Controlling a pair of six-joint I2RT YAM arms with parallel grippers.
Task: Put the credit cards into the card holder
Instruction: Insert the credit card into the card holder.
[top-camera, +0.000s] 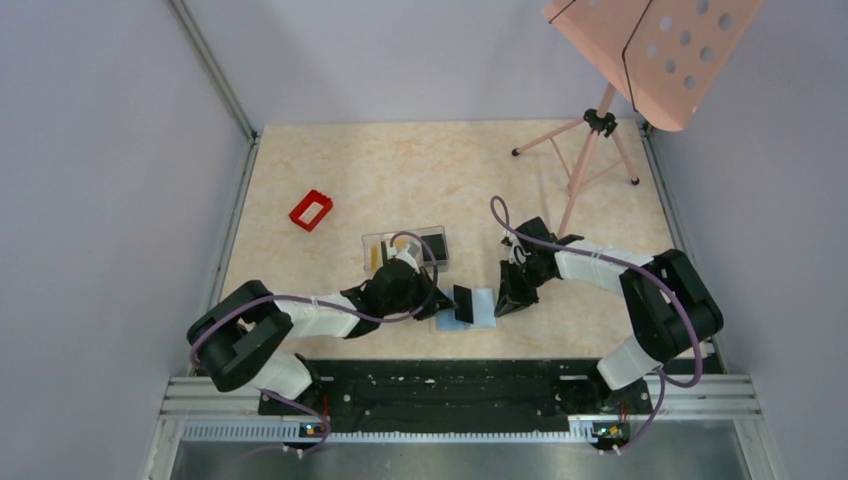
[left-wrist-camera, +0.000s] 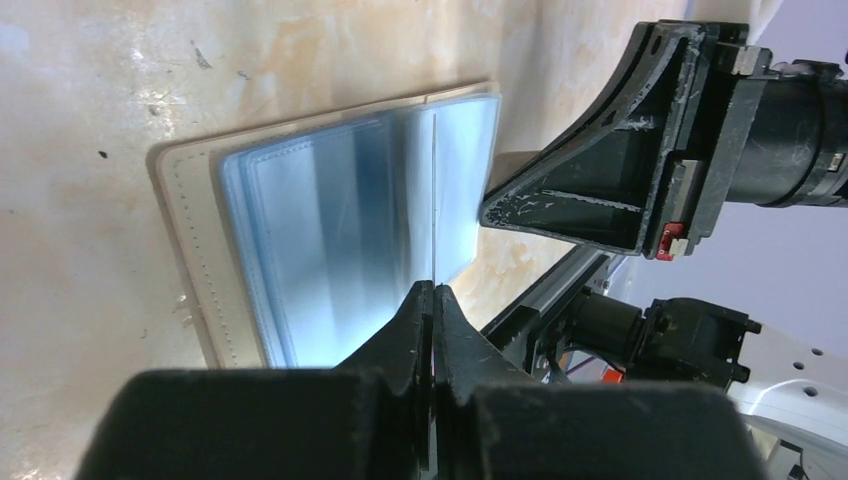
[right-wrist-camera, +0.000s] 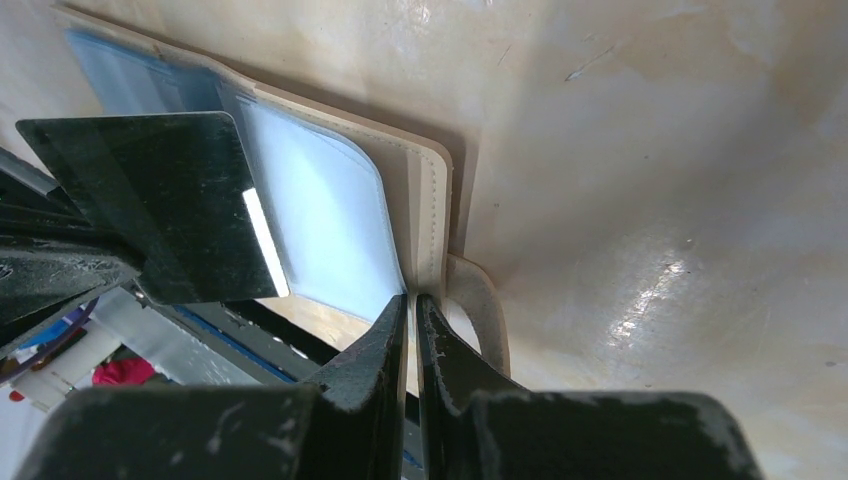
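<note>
Edgewise, left jaws hold black card (right-wrist-camera: 165, 205) over holder (left-wrist-camera: 185, 262); right jaws grip rim.

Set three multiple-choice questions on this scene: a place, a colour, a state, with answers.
1. The red frame lies: A left of the clear box; B inside it; C right of it.
2. The card holder has a lining that is: A green; B light blue; C red.
3. The left gripper is: A open; B shut on a black credit card; C shut on the red frame.
Answers: 1 A, seen from above. 2 B, blue in both wrist views. 3 B, it pinches the card's edge.
</note>
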